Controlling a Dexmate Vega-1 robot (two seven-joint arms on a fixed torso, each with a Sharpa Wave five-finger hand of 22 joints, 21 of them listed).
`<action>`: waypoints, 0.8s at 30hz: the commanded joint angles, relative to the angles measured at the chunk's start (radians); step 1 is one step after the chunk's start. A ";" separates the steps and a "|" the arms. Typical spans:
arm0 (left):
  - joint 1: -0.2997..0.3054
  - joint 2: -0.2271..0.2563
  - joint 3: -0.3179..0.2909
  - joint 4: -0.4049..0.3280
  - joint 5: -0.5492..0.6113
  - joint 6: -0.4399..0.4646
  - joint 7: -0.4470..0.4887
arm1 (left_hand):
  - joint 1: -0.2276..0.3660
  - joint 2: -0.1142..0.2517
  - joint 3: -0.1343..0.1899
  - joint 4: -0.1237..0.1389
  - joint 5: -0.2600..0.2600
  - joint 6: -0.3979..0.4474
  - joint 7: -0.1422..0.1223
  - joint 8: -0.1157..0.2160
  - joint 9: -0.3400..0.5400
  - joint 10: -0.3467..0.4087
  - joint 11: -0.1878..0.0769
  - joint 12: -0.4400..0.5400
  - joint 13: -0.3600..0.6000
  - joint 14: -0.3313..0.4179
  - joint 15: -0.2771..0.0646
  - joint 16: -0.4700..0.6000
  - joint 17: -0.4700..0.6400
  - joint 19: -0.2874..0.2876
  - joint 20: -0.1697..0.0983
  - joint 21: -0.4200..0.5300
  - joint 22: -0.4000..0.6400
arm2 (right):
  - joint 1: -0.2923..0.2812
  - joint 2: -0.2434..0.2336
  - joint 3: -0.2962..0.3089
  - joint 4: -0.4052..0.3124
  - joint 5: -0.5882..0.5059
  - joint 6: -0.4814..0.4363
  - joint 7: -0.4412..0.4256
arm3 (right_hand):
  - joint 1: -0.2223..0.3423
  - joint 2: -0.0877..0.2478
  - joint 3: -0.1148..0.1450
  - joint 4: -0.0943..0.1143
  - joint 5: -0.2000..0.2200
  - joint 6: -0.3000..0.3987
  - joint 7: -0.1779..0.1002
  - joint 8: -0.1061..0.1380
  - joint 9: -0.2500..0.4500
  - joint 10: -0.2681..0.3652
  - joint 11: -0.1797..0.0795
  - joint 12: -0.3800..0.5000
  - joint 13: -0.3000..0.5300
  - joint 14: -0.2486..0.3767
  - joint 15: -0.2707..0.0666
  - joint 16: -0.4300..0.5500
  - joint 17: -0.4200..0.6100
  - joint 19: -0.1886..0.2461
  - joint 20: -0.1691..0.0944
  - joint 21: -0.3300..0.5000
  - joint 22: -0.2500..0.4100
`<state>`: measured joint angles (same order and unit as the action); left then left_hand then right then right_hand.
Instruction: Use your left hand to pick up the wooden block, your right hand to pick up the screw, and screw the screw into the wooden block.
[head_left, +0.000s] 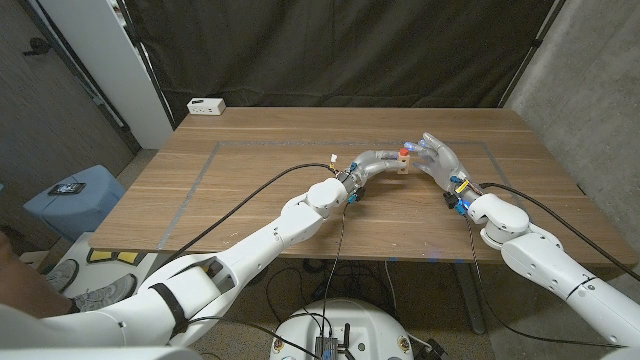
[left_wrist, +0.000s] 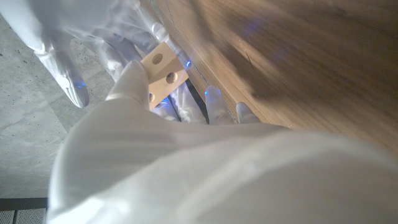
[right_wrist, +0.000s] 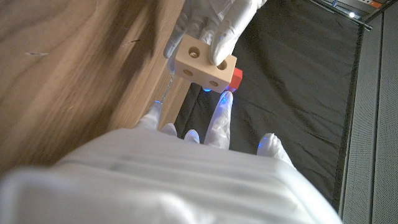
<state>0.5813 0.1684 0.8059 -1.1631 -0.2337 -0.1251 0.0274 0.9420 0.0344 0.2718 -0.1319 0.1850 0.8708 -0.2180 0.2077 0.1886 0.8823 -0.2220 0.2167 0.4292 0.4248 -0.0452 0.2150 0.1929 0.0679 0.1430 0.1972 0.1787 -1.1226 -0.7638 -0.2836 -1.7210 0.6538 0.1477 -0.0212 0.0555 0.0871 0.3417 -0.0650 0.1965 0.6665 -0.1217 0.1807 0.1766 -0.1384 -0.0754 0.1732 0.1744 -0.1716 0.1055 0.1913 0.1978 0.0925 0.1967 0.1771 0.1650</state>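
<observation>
While both my arms reach in over the wooden table (head_left: 250, 170), my two hands meet above its middle, slightly toward 1 o'clock from centre. My left hand (head_left: 378, 162) grips the wooden block (head_left: 402, 164), lifted off the tabletop; in the right wrist view the block (right_wrist: 203, 63) is pale, with round holes on its visible faces, and my left fingers (right_wrist: 219, 25) wrap over its top and side. In the left wrist view the same block (left_wrist: 163, 73) sits between my fingertips, holes facing the camera. My right hand (head_left: 437, 157) is at the block's 3 o'clock side, fingers partly spread, fingertips against a small red piece (head_left: 406, 150), the screw head, at the block's upper edge. From the right wrist, this red screw (right_wrist: 234, 79) touches the block's far corner, with one of my right fingers (right_wrist: 222, 115) reaching up just beside it; I cannot tell whether the hand truly pinches it. A white power strip (head_left: 206, 105) lies at the table's 11 o'clock corner. A blue stool (head_left: 72, 200) stands off the table at 9 o'clock.
</observation>
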 joint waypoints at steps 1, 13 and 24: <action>0.000 -0.002 0.000 0.001 0.002 0.002 0.004 | 0.008 0.007 0.002 -0.004 0.004 0.033 -0.001 0.008 0.005 0.014 0.000 0.004 0.002 0.007 -0.070 0.006 0.003 0.000 -0.002 0.005 0.003 | 0.006 -0.007 -0.005 -0.003 0.002 -0.006 0.007 | -0.007 0.003 0.005 0.006 0.006 0.029 -0.002 0.011 0.001 -0.003 -0.002 0.009 0.004 -0.084 0.007 0.001 0.004 -0.004 0.003 0.001 0.004; 0.001 -0.003 0.001 0.003 0.002 -0.003 0.002 | 0.007 0.005 0.000 -0.006 0.003 0.037 -0.001 0.009 0.005 0.019 0.000 0.004 0.002 0.007 -0.069 0.006 0.003 0.001 -0.001 0.005 0.003 | -0.012 -0.018 0.002 -0.023 0.000 -0.012 -0.008 | -0.005 0.008 0.010 0.008 0.008 0.065 0.007 0.020 0.000 0.010 -0.006 0.015 0.004 -0.080 0.002 0.005 0.002 -0.003 0.003 0.005 0.003; 0.007 0.002 0.000 -0.007 0.000 0.003 0.003 | 0.017 0.004 0.002 -0.013 0.003 0.024 0.009 0.003 0.004 0.017 0.000 0.001 -0.001 0.004 -0.070 0.004 0.003 0.001 -0.001 0.005 0.004 | -0.030 -0.026 0.010 -0.040 -0.001 -0.012 -0.019 | 0.000 0.008 0.013 0.005 0.010 0.086 0.013 0.023 -0.001 0.024 -0.008 0.019 0.003 -0.074 0.001 0.007 0.000 0.005 0.001 0.009 0.003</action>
<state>0.5826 0.1667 0.8070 -1.1613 -0.2316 -0.1252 0.0293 0.9470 0.0361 0.2725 -0.1396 0.1838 0.8709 -0.2180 0.2120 0.1886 0.8910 -0.2198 0.2141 0.4248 0.4247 -0.0451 0.2150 0.1929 0.0679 0.1430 0.1972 0.1787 -1.1369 -0.7815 -0.2818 -1.7453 0.6539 0.1370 -0.0286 0.0556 0.0872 0.3457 -0.0612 0.1965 0.7396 -0.1092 0.1966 0.1758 -0.1189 -0.0822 0.1818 0.1744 -0.1717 0.1054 0.1913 0.1951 0.0927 0.1966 0.1811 0.1649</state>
